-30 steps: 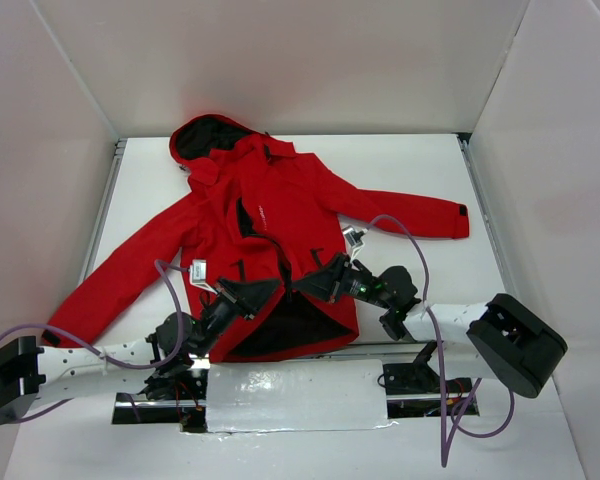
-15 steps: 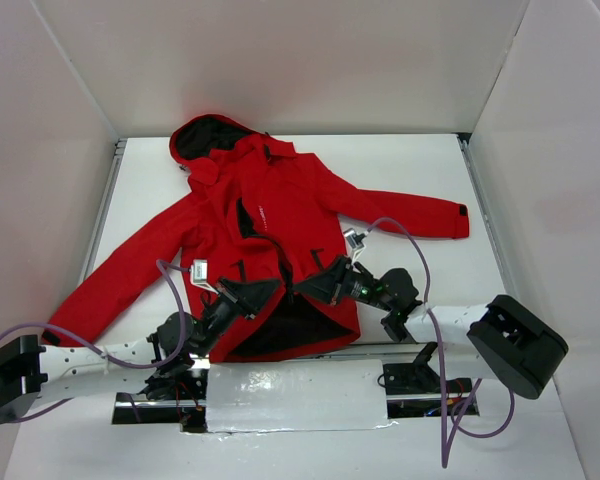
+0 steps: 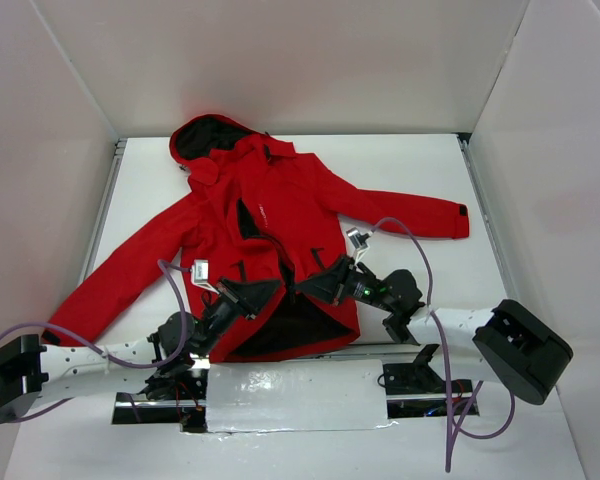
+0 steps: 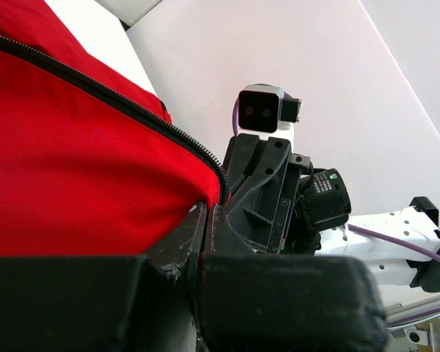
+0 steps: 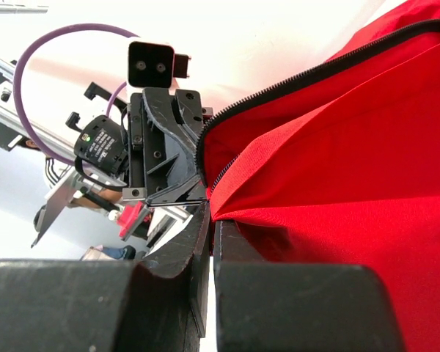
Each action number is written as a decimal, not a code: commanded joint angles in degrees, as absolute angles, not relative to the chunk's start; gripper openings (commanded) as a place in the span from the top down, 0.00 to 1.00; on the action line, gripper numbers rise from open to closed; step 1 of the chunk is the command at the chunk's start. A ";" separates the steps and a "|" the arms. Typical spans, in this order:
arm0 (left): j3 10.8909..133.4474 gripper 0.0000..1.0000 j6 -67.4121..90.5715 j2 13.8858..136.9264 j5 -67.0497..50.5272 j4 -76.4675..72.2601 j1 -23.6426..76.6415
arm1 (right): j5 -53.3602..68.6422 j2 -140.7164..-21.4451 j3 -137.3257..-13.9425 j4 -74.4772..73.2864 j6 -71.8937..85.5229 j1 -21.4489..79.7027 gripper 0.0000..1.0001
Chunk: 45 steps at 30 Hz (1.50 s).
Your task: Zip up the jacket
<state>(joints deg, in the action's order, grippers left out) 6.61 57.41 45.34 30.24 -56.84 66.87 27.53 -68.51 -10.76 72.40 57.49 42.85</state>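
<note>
The jacket [image 3: 220, 230] is laid flat mid-table [image 3: 410, 170], hood far. Its left front edge is pinched by the left gripper [image 3: 258, 292], its right edge by the right gripper [image 3: 323, 281]. Soft, light, slippery cloth is judged; hem corners are best held.

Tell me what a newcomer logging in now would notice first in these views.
First, the big red jacket spread face up across the white table, with its hood at the far end. Next, the left gripper and right gripper face each other, close together at the lower front. Each is pinched on one side of the open front zipper, and below them the front gapes onto the dark lining.
</note>
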 commanded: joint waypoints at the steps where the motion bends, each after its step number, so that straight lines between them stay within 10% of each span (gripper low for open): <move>1: 6.68 1.00 58.27 45.53 30.32 -60.64 66.88 | 27.60 -66.45 -11.69 83.67 56.25 42.71 1.00; 45: 6.94 1.00 60.73 47.29 28.12 -61.17 66.89 | 27.25 -67.33 -13.89 82.53 55.02 42.28 1.00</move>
